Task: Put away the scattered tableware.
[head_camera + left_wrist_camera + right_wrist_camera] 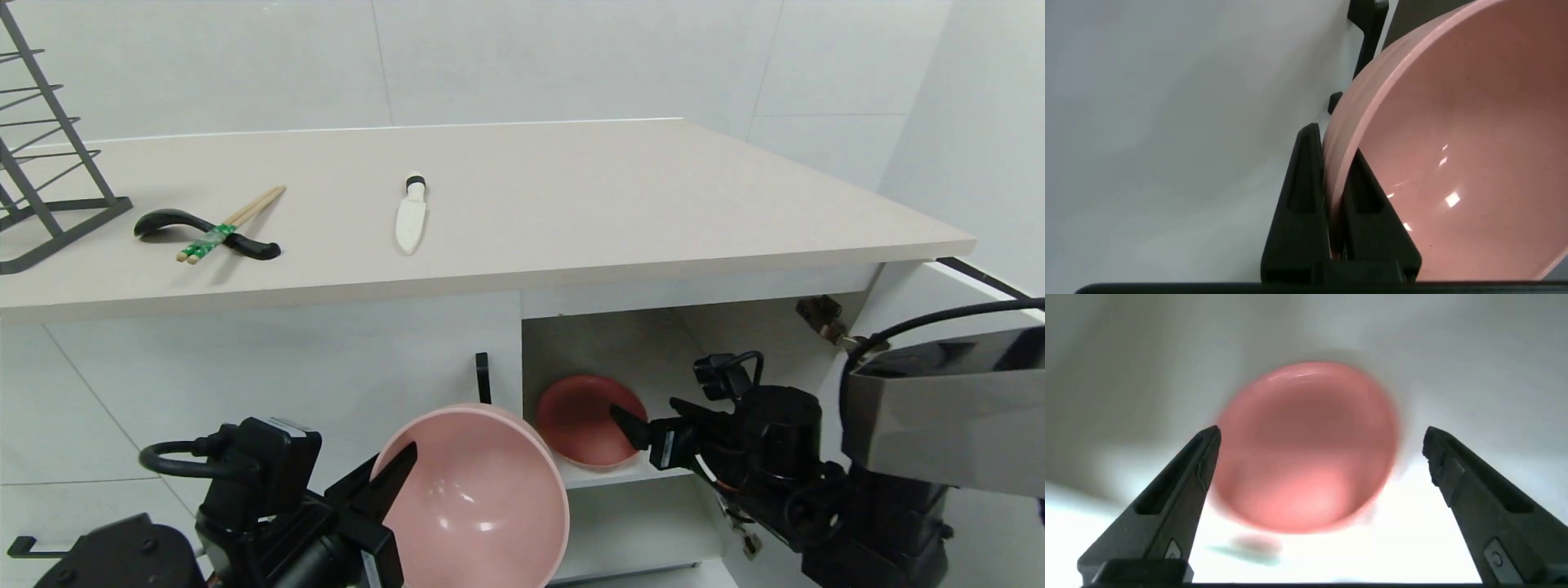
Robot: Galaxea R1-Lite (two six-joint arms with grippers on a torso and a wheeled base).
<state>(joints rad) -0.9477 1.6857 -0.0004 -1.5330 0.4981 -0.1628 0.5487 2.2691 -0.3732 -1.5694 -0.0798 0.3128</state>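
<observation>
1. The left hand (pixel 390 482) (pixel 1335 147) is clamped on the rim of a pale pink round plastic bowl (pixel 482 498) (pixel 1454 139), with one finger inside the rim and one outside.
2. The bowl is held tilted, off any surface, in front of the white cabinet face below the front edge of the beige desk (pixel 571 204), just beside the open compartment.
3. The right hand (pixel 645 425) (pixel 1321 434) is spread wide and holds nothing. It points at a darker red round dish (pixel 580 420) (pixel 1306 445), and whether it touches the dish cannot be told.
4. The red dish sits on the white cabinet shelf (pixel 620 474) under the desk, near the shelf's left side.
5. On the desk, near the left end of the front edge, a black curved spoon (pixel 175 222) lies with a pair of wooden chopsticks (pixel 237 219) crossing its handle.
6. A white sheathed knife (pixel 411 216) lies around the middle of the desk, toward the front edge.
7. A black wire rack (pixel 49 163) stands at the desk's left edge.
</observation>
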